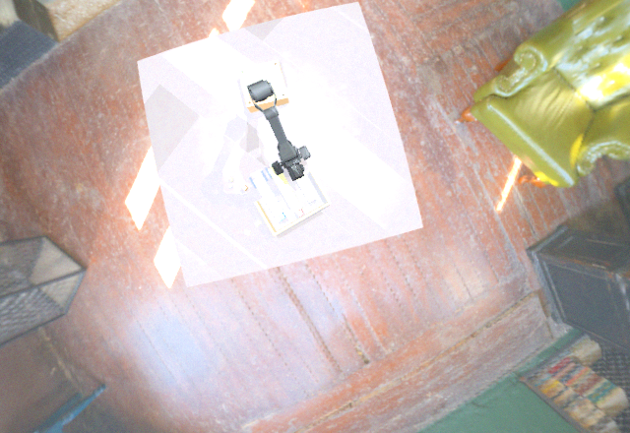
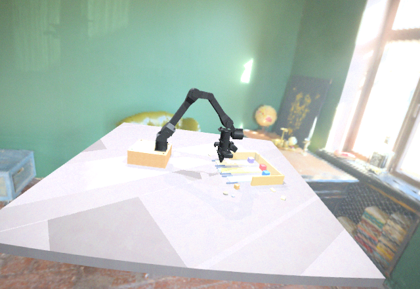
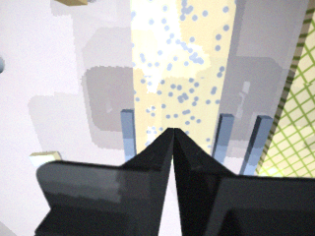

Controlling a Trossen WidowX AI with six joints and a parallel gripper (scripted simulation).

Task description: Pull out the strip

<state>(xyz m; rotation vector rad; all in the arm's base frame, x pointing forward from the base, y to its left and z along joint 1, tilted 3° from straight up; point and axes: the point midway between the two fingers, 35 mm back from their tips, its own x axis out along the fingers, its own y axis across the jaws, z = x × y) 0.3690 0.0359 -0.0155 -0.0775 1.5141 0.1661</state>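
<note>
With jaws pressed together, empty, on dotted strip [image 3: 182, 64] end: drag str. back, avoid adj. green-grid strip [image 3: 290, 133].
</note>
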